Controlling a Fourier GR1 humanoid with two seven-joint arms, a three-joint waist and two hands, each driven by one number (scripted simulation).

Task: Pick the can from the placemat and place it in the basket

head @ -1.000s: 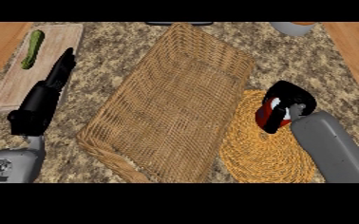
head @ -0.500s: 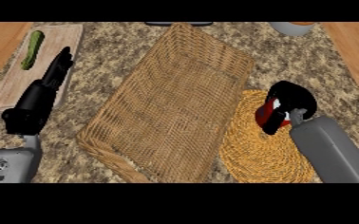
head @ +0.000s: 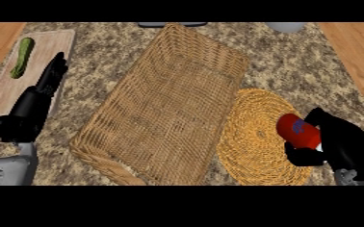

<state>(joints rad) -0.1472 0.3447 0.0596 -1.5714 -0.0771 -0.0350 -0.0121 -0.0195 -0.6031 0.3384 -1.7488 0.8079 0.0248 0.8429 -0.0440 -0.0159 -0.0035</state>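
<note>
Editor: Shifted since a second ago, the right robot hand [head: 335,142] and the red cylindrical can [head: 298,131] it carries now sit lower and nearer the right edge of the view. Correct?

Stringer: Correct. The black fingers and thumb of that hand curl round the can and pinch it. The can lies tilted, one end toward the upper left, over the right rim of the round woven straw placemat [head: 252,139]. Whether it touches the mat or hangs above it, I cannot tell.

Editor: Where is the basket?

Stringer: The long rectangular wicker basket [head: 163,110] lies aslant in the middle of the speckled stone table [head: 298,62]. It is just beside the placemat, on the mat's left, and their edges meet or nearly meet. The can is outside the basket, on the mat's far side from it.

Editor: And the other arm?

Stringer: The left robot hand [head: 35,103] shows at the view's left edge and has scarcely shifted. Its fingers [head: 53,72] are straight and pressed together, pointing up the frame, and it grips nothing. The fingertips overlap the edge of a pale wooden cutting board [head: 50,41] at the upper left, where a slim green vegetable [head: 22,57] lies. A grey round bowl [head: 286,26] is cut off at the top, right of the basket's far corner.
</note>
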